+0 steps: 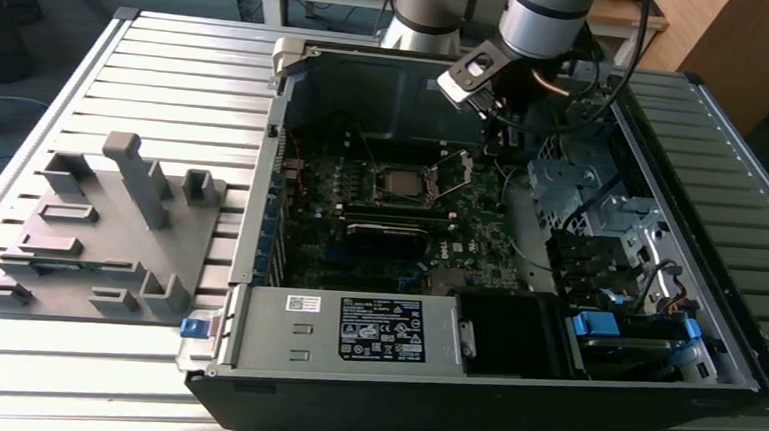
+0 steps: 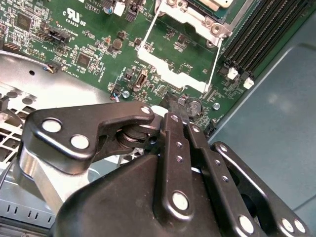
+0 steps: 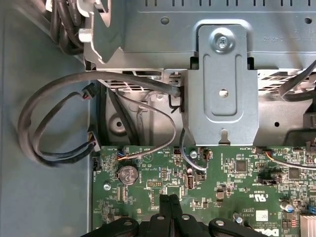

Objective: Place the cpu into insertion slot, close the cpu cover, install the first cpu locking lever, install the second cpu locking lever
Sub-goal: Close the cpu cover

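Exterior view: the open PC case (image 1: 482,377) lay on its side on the slatted counter (image 1: 166,62), so the motherboard (image 1: 396,251) faced up & the arm could reach it from above. The cpu (image 1: 405,183) sat flat in the insertion slot (image 1: 375,180), mid-board toward the far side, so the first step looked done. The cpu cover (image 2: 163,64) wasn't down yet. In the second wrist view it was swung open off the slot, w/ green board showing thru its cut-out; how steeply it tilted, can't tell. The hand (image 2: 177,102) had its fingers pressed together, pinching nothing, tips just beside the cover's free edge. Prob. the closed fingers made a narrow, stiff pusher for that thin plate. Whether they touched it, can't tell. A grey parts fixture (image 1: 103,228) lay well apart at the exterior view's left, not in play.
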`<action>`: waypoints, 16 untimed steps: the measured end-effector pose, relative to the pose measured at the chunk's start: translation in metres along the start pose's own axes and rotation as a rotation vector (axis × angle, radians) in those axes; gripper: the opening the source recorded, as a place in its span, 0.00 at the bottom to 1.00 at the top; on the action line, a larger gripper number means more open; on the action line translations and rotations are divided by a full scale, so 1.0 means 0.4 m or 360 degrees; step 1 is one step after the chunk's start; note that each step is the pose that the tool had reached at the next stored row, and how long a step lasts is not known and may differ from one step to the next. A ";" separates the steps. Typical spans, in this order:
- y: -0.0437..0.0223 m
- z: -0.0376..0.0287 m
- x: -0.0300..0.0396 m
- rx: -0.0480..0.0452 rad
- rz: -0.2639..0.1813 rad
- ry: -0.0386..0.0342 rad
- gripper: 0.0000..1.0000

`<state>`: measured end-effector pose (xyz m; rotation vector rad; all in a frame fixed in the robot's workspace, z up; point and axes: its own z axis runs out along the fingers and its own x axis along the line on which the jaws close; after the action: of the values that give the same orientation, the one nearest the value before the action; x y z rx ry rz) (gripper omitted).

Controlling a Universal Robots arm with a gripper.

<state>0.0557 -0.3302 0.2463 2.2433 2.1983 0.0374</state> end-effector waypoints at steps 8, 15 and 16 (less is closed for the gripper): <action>0.000 0.015 0.000 0.0000 0.0002 0.0000 0.10; 0.000 0.019 0.000 0.0000 0.0002 0.0000 0.10; 0.000 0.019 0.000 0.0000 0.0002 0.0000 0.10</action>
<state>0.0560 -0.3302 0.2386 2.2447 2.1968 0.0373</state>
